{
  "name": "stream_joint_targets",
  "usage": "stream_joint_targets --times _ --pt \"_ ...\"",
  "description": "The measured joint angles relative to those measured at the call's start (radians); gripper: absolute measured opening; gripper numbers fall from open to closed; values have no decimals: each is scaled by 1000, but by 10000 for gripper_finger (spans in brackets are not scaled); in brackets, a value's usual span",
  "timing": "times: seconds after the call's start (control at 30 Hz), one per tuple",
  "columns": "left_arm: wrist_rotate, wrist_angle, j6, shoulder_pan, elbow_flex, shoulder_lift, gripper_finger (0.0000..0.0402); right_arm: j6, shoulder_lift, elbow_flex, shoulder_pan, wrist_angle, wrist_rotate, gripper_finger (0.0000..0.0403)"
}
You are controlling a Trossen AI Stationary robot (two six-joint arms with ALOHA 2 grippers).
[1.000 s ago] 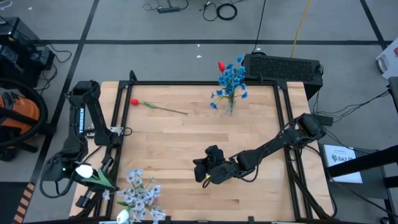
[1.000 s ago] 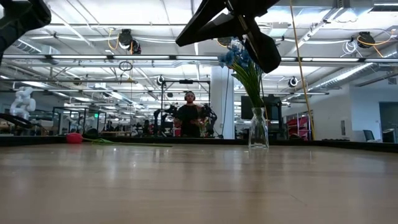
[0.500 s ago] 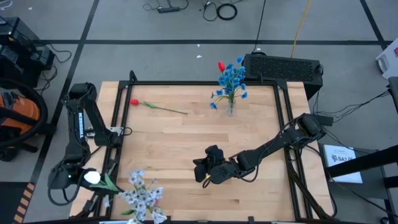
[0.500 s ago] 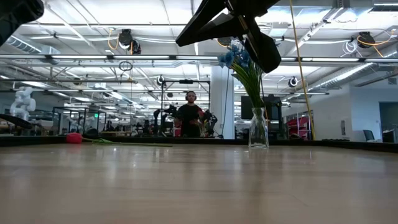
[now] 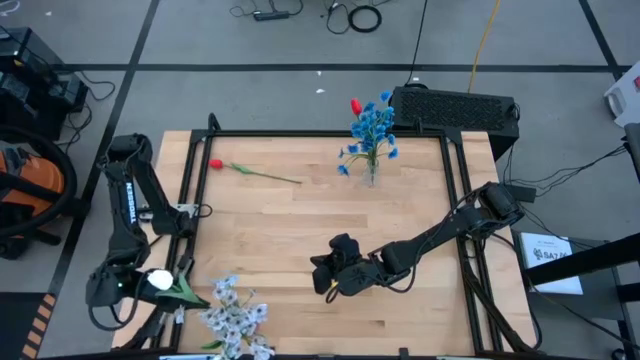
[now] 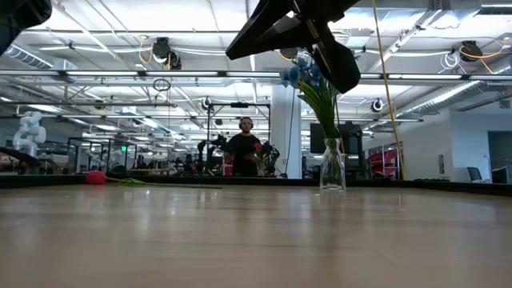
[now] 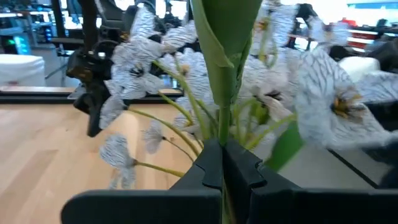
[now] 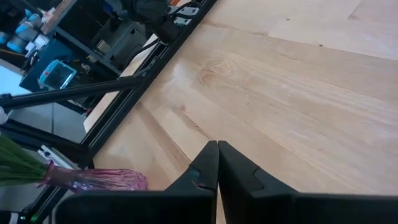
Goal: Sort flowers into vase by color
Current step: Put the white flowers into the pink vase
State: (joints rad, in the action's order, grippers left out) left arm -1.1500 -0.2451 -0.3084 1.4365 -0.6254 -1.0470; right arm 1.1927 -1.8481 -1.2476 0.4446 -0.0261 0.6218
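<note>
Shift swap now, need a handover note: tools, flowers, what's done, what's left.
Left tool: shut on the white bud flower, at the table's near-left edge beside the white-lavender cluster.
Right tool: shut, empty, over mid-table.
Done: blue flowers and one red bud stand in the vase at the far edge.
Left: red flower lying far-left on the table, the white bud, the white-lavender cluster.
</note>
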Motion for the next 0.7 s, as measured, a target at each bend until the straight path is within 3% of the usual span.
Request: stream_joint_targets --times 0.3,0.7 --pt "43 -19 -34 -69 -1 -9 0 -72 0 0 10 80 -102 0" --pt "52 -63 -52 -98 -1 -103 0 -185 0 0 86 21 -105 0"
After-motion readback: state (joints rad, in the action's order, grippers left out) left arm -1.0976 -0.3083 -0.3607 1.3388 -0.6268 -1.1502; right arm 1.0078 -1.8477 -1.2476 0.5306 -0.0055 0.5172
